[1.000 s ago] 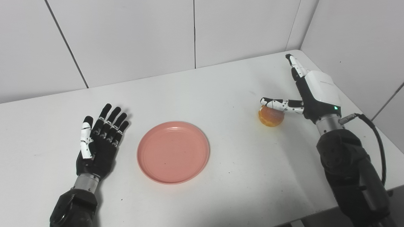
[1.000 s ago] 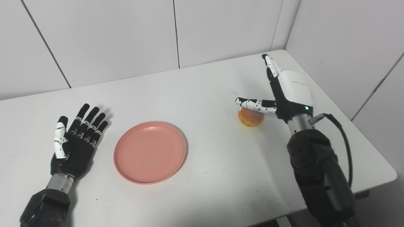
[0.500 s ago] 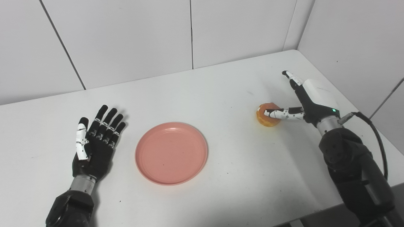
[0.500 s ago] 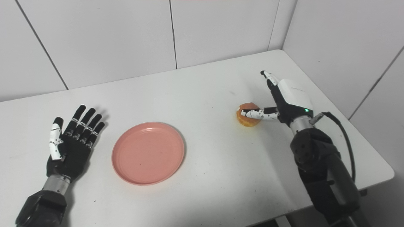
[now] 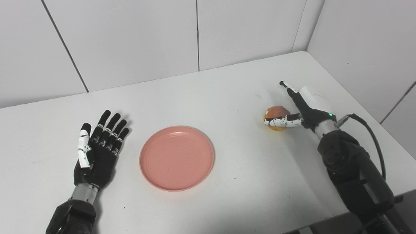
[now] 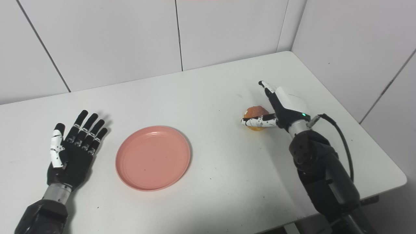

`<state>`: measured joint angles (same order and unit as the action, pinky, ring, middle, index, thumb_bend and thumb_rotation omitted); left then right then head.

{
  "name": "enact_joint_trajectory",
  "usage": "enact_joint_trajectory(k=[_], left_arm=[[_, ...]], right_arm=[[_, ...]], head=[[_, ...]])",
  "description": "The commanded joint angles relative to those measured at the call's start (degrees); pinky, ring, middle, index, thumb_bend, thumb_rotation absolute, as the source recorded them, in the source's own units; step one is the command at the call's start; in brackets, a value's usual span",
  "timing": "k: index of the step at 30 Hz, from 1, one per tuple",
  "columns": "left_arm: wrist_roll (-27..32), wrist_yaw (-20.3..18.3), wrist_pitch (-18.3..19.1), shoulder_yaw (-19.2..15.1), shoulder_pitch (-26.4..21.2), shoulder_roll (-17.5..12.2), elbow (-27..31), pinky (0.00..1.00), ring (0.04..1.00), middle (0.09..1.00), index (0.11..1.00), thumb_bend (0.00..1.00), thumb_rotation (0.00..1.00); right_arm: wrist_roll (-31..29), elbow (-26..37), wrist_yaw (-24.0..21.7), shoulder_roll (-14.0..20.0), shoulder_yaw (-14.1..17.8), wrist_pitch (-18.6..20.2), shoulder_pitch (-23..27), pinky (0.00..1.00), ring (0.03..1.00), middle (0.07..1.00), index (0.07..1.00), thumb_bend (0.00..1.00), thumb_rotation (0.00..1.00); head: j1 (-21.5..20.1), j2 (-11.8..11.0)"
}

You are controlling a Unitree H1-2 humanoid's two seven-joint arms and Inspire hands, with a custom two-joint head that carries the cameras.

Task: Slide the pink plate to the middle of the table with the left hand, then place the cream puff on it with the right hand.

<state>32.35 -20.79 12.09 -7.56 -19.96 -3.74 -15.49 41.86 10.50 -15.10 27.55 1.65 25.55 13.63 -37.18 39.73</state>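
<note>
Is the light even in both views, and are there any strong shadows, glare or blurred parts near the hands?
Left eye view: soft, even light; only faint shadows beside the left hand and under the pink plate; no glare. Right eye view: the same; the right hand and the cream puff look sharp, with a weak shadow on the table; no visible motion blur.

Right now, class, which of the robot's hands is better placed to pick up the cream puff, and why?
Right. The right hand is already around the cream puff, thumb in front, fingers behind. The left hand lies open beyond the pink plate.
</note>
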Motion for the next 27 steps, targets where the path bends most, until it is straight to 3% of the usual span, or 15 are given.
enact_joint_trajectory(k=[1, 27], left_arm=[[-2.0, 2.7, 4.6, 0.2, 3.5, -0.8, -2.5, 0.97, 0.93, 0.93, 0.924, 0.42, 1.0], [-1.9, 2.8, 5.2, 0.7, 4.0, -1.1, -0.9, 0.97, 0.934, 0.935, 0.931, 0.43, 1.0]], right_arm=[[-0.4, 0.4, 1.5, 0.7, 0.3, -0.1, 1.9, 0.71, 0.86, 0.926, 0.923, 0.93, 0.5], [-3.0, -4.4, 3.2, 1.7, -1.1, -0.5, 2.3, 0.76, 0.872, 0.914, 0.911, 0.93, 0.41]], head=[[0.2, 0.2], [0.3, 1.8]])
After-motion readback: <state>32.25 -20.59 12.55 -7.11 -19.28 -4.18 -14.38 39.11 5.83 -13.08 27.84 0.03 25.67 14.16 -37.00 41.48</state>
